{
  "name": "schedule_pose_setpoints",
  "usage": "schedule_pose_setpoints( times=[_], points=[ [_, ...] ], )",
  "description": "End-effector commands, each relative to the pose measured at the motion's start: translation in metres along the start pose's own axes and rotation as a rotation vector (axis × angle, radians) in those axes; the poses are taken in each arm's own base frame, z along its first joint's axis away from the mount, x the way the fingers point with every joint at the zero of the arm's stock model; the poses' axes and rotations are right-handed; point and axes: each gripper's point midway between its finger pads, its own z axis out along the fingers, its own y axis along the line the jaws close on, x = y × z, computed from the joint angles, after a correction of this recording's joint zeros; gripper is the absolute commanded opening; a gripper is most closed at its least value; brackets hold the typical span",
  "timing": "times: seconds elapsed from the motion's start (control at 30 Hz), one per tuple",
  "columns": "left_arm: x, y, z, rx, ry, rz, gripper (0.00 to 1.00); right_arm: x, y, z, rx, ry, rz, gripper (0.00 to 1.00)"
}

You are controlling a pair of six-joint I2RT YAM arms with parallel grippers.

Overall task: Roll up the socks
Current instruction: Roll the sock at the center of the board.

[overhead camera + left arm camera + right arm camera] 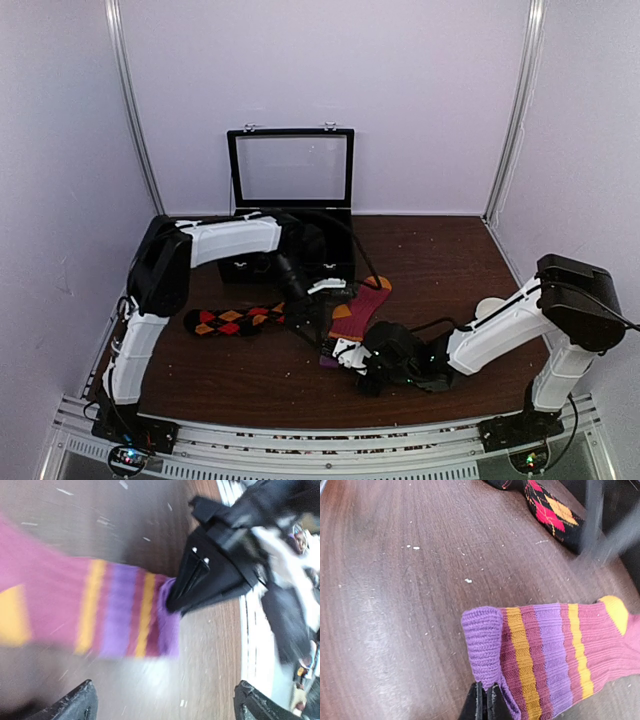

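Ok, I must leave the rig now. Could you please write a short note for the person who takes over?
Left gripper: open, empty, above the table next to the pink sock.
Right gripper: shut on the purple cuff of the pink sock.
Pink sock lies flat mid-table. The black diamond sock lies flat to its left, with no gripper on it.
Done: cuff gripped.
Left: roll both socks; neither is rolled yet.

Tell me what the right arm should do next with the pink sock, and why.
Probably lift the purple cuff and curl it over the pink sock. The right gripper is shut on that cuff, the sock lies flat, and the left gripper is open.
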Motion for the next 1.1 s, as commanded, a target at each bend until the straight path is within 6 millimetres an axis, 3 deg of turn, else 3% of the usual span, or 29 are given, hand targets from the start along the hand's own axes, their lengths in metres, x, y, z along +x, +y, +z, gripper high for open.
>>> schedule_pose_setpoints(
  times=[0.0, 0.17, 0.4, 0.53, 0.7, 0.87, 1.07],
  points=[
    [-0.022, -0.011, -0.054, -0.125, -0.149, 0.109, 0.98, 0.043, 0.021, -0.01, -0.136, 0.144, 0.152, 0.0],
    [-0.007, -0.016, -0.058, -0.21, -0.138, 0.174, 0.97, 0.043, 0.019, -0.016, -0.275, 0.159, 0.434, 0.0],
    [0.0, -0.025, -0.054, -0.276, -0.133, 0.267, 0.81, 0.055, 0.013, -0.011, -0.401, 0.208, 0.72, 0.0],
    [-0.001, -0.034, -0.032, -0.298, -0.037, 0.375, 0.74, 0.067, 0.015, -0.005, -0.461, 0.28, 0.824, 0.0],
    [-0.018, -0.038, -0.007, -0.303, -0.003, 0.458, 0.65, 0.085, 0.018, -0.001, -0.465, 0.381, 0.864, 0.0],
    [-0.031, -0.043, 0.018, -0.315, 0.033, 0.538, 0.58, 0.089, 0.019, 0.0, -0.501, 0.428, 0.934, 0.0],
    [-0.018, -0.025, 0.034, -0.366, 0.098, 0.569, 0.55, 0.09, 0.015, 0.001, -0.536, 0.442, 1.025, 0.0]
  ],
)
